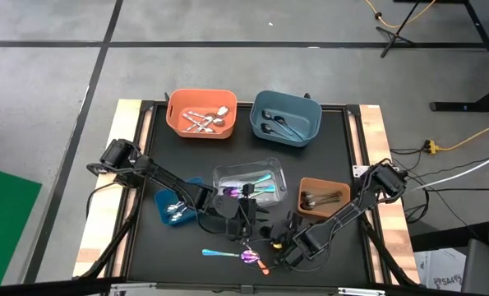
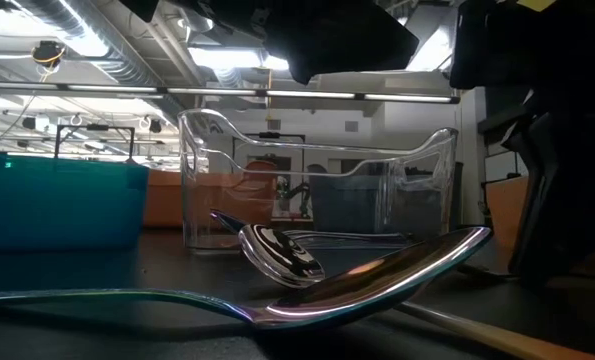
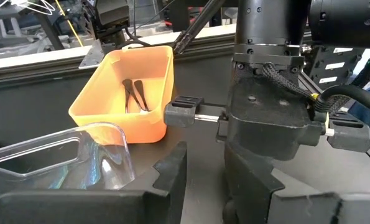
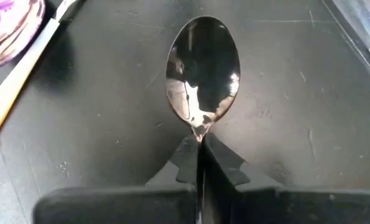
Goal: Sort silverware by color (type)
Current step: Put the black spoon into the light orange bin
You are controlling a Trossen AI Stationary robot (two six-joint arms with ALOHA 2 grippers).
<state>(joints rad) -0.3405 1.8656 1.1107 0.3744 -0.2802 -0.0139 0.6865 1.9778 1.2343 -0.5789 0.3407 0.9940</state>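
Nearest the front edge of the black desk (image 1: 145, 255), a few loose pieces lie unsorted: an iridescent purple-teal spoon (image 1: 251, 257), a teal-handled piece (image 1: 214, 252) and an orange-handled one (image 1: 263, 266) just beside it.

Right there, the right hand (image 4: 200, 152) is clenched on the neck of a silver, mirror-polished spoon (image 4: 203, 68), its fingers pinched where handle meets bowl. That is the thinnest spot, which probably makes for a firm pinch, and the bowl juts forward, free of the desk. Judged by its colour, this spoon belongs with the silver pieces.

The left hand (image 1: 242, 215) hangs next to the clear plastic bin (image 1: 248, 182), fingers spread and empty, apparently waiting to take the spoon. That bin holds the iridescent pieces at the desk's middle, within both arms' reach. A small blue tray (image 1: 175, 207) with silver pieces lies by the left arm.

Farthest back stand the orange bin (image 1: 200, 113) with plain silver spoons and the grey-blue bin (image 1: 286, 117) with black ones.
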